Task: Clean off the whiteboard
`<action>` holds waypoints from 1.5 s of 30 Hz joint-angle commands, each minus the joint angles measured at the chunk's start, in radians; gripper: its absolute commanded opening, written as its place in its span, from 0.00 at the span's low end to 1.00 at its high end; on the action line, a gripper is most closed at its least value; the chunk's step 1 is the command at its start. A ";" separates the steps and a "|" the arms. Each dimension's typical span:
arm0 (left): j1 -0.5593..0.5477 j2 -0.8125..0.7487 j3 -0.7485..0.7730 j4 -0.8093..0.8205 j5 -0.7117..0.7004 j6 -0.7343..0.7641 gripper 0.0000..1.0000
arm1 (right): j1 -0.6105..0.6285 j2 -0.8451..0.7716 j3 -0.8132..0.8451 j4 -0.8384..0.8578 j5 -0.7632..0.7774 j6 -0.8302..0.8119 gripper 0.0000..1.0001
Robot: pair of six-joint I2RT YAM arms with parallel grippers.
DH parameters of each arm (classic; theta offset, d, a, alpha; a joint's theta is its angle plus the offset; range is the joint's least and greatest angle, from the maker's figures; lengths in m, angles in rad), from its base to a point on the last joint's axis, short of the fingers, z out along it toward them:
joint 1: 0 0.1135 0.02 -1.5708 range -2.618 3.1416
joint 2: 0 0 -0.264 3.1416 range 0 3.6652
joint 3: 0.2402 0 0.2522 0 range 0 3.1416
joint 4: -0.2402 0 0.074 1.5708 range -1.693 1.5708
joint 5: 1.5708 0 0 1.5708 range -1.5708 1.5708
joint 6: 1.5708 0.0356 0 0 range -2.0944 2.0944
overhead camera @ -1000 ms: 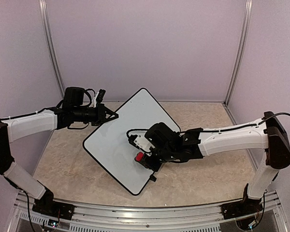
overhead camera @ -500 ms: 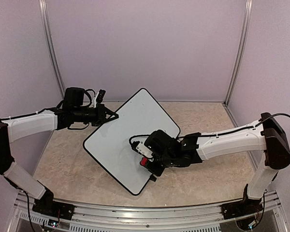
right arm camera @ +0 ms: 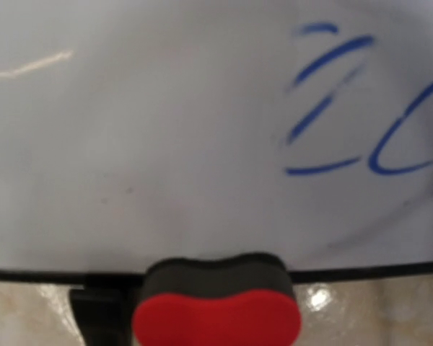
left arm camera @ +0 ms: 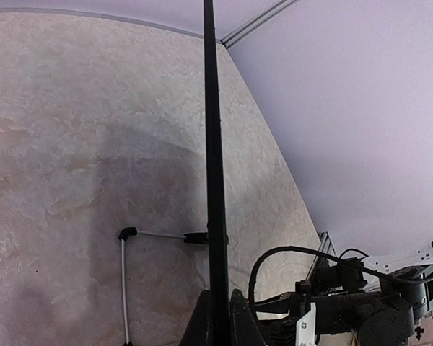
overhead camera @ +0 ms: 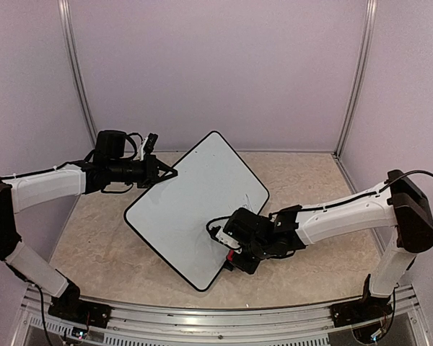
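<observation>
The whiteboard (overhead camera: 191,209) lies tilted as a diamond on the table, with a thin black rim. My left gripper (overhead camera: 167,173) is shut on its upper left rim. In the left wrist view the rim (left arm camera: 213,144) runs edge-on between my fingers (left arm camera: 239,321). My right gripper (overhead camera: 234,254) is at the board's near right edge and is shut on the red and black eraser (right arm camera: 216,313). The eraser sits over the black rim (right arm camera: 368,272). Blue handwriting (right arm camera: 332,108) remains on the board (right arm camera: 166,144) ahead of the eraser.
The marble-patterned table (overhead camera: 310,187) is enclosed by pale purple walls (overhead camera: 216,72). A small black foot (right arm camera: 94,310) of the board shows beside the eraser. A wire stand (left arm camera: 123,238) juts from under the board. The metal rail (overhead camera: 216,317) runs along the near edge.
My right gripper has slid with the eraser from the board's lower middle toward its near right rim. The left arm and the board have not moved.
</observation>
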 commanded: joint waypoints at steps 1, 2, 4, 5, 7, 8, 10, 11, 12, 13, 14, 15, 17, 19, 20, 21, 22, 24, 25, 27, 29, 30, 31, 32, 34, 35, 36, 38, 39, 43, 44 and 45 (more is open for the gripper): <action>0.010 -0.018 -0.013 0.051 -0.005 0.051 0.00 | -0.001 -0.003 -0.007 -0.013 0.019 0.007 0.20; 0.010 -0.018 -0.013 0.051 -0.005 0.051 0.00 | -0.001 -0.007 0.001 -0.003 0.026 0.003 0.20; 0.009 -0.018 -0.014 0.051 -0.005 0.051 0.00 | -0.004 -0.010 0.024 0.014 0.038 -0.009 0.20; 0.009 -0.018 -0.014 0.051 -0.005 0.051 0.00 | -0.007 -0.010 0.039 0.022 0.038 -0.016 0.20; 0.009 -0.018 -0.014 0.051 -0.006 0.051 0.00 | -0.014 -0.011 0.070 0.040 0.034 -0.030 0.20; 0.009 -0.017 -0.014 0.051 -0.005 0.051 0.00 | -0.022 -0.010 0.083 0.048 0.026 -0.036 0.20; 0.009 -0.016 -0.014 0.052 -0.005 0.051 0.00 | -0.042 -0.007 0.106 0.066 0.017 -0.045 0.20; 0.008 -0.017 -0.014 0.051 -0.005 0.051 0.00 | -0.054 -0.005 0.117 0.084 0.010 -0.051 0.20; 0.009 -0.016 -0.014 0.051 -0.006 0.051 0.00 | -0.069 -0.002 0.122 0.099 -0.001 -0.051 0.20; 0.009 -0.017 -0.014 0.051 -0.004 0.052 0.00 | -0.089 0.001 0.126 0.116 -0.016 -0.051 0.20; 0.009 -0.017 -0.014 0.051 -0.004 0.053 0.00 | -0.106 0.007 0.130 0.130 -0.038 -0.047 0.20; 0.009 -0.017 -0.013 0.050 -0.003 0.053 0.00 | -0.121 0.012 0.134 0.143 -0.060 -0.044 0.20; 0.009 -0.016 -0.013 0.049 -0.004 0.053 0.00 | -0.139 0.021 0.138 0.165 -0.099 -0.041 0.20; 0.008 -0.017 -0.012 0.048 -0.004 0.054 0.00 | -0.142 0.031 0.141 0.166 -0.109 -0.041 0.20; 0.008 -0.017 -0.012 0.048 -0.004 0.054 0.00 | -0.142 0.034 0.136 0.164 -0.116 -0.039 0.20; 0.010 -0.017 -0.013 0.048 -0.003 0.054 0.00 | -0.141 0.033 0.129 0.163 -0.126 -0.036 0.20; 0.011 -0.017 -0.013 0.048 -0.001 0.054 0.00 | -0.139 0.029 0.115 0.162 -0.138 -0.035 0.20; 0.012 -0.017 -0.011 0.050 0.002 0.053 0.00 | -0.131 0.017 0.082 0.161 -0.143 -0.032 0.20; 0.012 -0.016 -0.011 0.051 0.005 0.051 0.00 | -0.125 0.009 0.066 0.157 -0.141 -0.032 0.20; 0.013 -0.017 -0.011 0.053 0.007 0.050 0.00 | -0.115 -0.001 0.042 0.140 -0.129 -0.023 0.20; 0.015 -0.017 -0.012 0.054 0.008 0.048 0.00 | -0.108 -0.013 0.015 0.125 -0.119 -0.008 0.20; 0.015 -0.018 -0.012 0.054 0.008 0.048 0.00 | -0.107 -0.021 0.000 0.121 -0.121 0.001 0.20; 0.015 -0.018 -0.012 0.054 0.007 0.048 0.00 | -0.104 -0.029 -0.014 0.119 -0.122 0.011 0.20; 0.015 -0.020 -0.013 0.054 0.008 0.048 0.00 | -0.103 -0.038 -0.036 0.118 -0.124 0.019 0.20; 0.015 -0.020 -0.013 0.054 0.006 0.048 0.00 | -0.100 -0.056 -0.061 0.121 -0.126 0.034 0.20; 0.016 -0.021 -0.013 0.055 0.007 0.048 0.00 | -0.099 -0.062 -0.073 0.122 -0.126 0.039 0.20; 0.015 -0.020 -0.012 0.055 0.007 0.048 0.00 | -0.099 -0.068 -0.083 0.124 -0.124 0.044 0.20; 0.014 -0.020 -0.012 0.055 0.007 0.048 0.00 | -0.099 -0.072 -0.099 0.126 -0.123 0.053 0.20; 0.015 -0.020 -0.013 0.055 0.007 0.048 0.00 | -0.098 -0.073 -0.104 0.128 -0.125 0.056 0.20; 0.015 -0.020 -0.014 0.055 0.008 0.047 0.00 | -0.096 -0.072 -0.099 0.142 -0.129 0.056 0.20; 0.015 -0.020 -0.014 0.055 0.008 0.047 0.00 | -0.096 -0.071 -0.088 0.146 -0.131 0.052 0.20; 0.015 -0.019 -0.014 0.057 0.007 0.047 0.00 | -0.094 -0.068 -0.072 0.151 -0.134 0.045 0.20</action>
